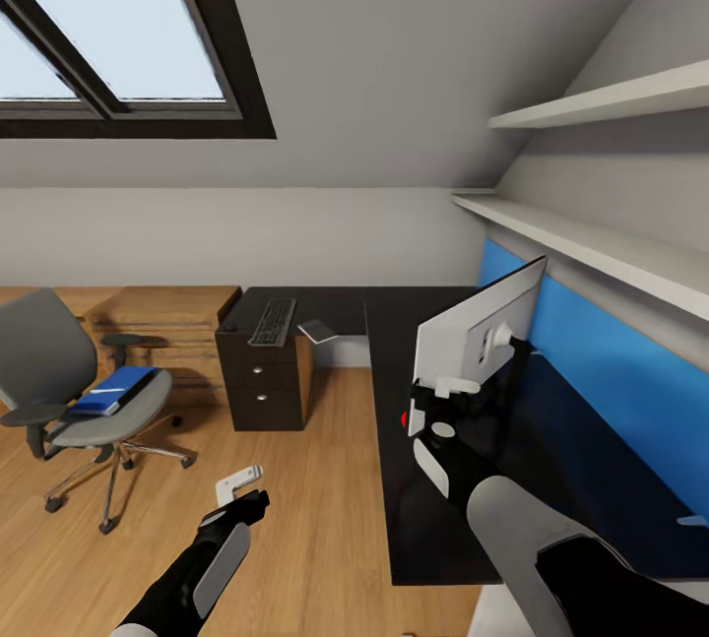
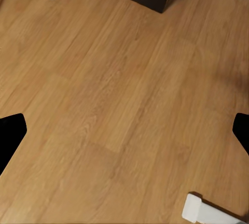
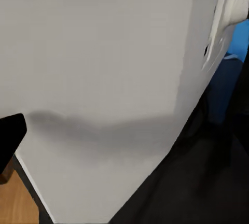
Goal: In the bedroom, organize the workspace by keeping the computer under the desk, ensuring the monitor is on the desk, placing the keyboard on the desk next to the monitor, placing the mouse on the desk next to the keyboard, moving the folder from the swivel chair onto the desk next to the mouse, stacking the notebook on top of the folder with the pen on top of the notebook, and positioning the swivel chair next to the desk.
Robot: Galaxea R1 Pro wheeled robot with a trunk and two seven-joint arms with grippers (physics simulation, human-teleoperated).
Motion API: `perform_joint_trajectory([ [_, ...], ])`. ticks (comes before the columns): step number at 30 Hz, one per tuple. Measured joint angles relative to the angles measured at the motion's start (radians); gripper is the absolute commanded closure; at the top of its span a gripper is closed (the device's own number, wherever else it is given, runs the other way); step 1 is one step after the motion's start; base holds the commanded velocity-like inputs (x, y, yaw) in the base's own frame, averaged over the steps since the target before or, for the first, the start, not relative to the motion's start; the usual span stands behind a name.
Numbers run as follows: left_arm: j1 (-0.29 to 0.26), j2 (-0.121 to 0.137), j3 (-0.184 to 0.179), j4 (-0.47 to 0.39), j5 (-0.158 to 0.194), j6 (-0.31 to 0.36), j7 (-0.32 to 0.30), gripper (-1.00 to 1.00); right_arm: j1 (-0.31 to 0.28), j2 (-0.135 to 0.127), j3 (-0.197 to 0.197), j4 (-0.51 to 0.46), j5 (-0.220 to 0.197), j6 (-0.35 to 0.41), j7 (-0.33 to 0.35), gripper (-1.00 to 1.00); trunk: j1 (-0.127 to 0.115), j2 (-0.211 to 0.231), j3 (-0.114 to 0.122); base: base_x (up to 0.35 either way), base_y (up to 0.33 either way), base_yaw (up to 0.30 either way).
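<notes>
The monitor (image 1: pixel 476 337) is held on the desk (image 1: pixel 414 509), right gripper (image 1: pixel 425 420) grip unclear; folder (image 1: pixel 116 389) left on the swivel chair (image 1: pixel 69 391); left gripper (image 1: pixel 241 497) spread, empty.

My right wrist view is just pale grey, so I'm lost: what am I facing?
Observer: The large flat monitor's light grey back, on the black L-shaped desk; your right claw is at its lower corner.
Operator: Where's the keyboard?
Observer: The slim dark keyboard lies on the desk's far wing, left of the monitor.
Operator: And the folder?
Observer: The flat blue folder lies on the grey swivel chair's seat.
</notes>
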Motion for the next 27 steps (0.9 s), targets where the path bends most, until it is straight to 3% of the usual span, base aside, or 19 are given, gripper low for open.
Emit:
perform_joint_trajectory([
  [3, 0.0, 0.0, 0.0, 0.01, 0.0, 0.0, 0.001, -1.0, 0.002, 0.004, 0.001, 0.01, 0.009, -0.039, -0.031, -1.0, 0.0, 0.0, 0.0, 0.047, 0.0, 0.0],
  [9, 0.0, 0.0, 0.001, 0.013, 0.0, 0.0, 0.001, -1.0, 0.011, 0.017, 0.002, 0.026, 0.084, -0.054, -0.051, -1.0, 0.0, 0.0, 0.0, 0.008, 0.0, 0.0],
  [21, 0.0, 0.0, 0.0, 0.014, 0.001, 0.0, 0.001, -1.0, 0.012, 0.015, 0.002, 0.027, 0.09, -0.054, -0.052, -1.0, 0.0, 0.0, 0.0, -0.002, 0.0, 0.0],
  [27, 0.0, 0.0, 0.001, 0.013, 0.001, 0.0, 0.001, -1.0, 0.012, 0.015, 0.001, 0.027, 0.09, -0.054, -0.052, -1.0, 0.001, 0.0, 0.0, -0.145, 0.066, 0.0],
])
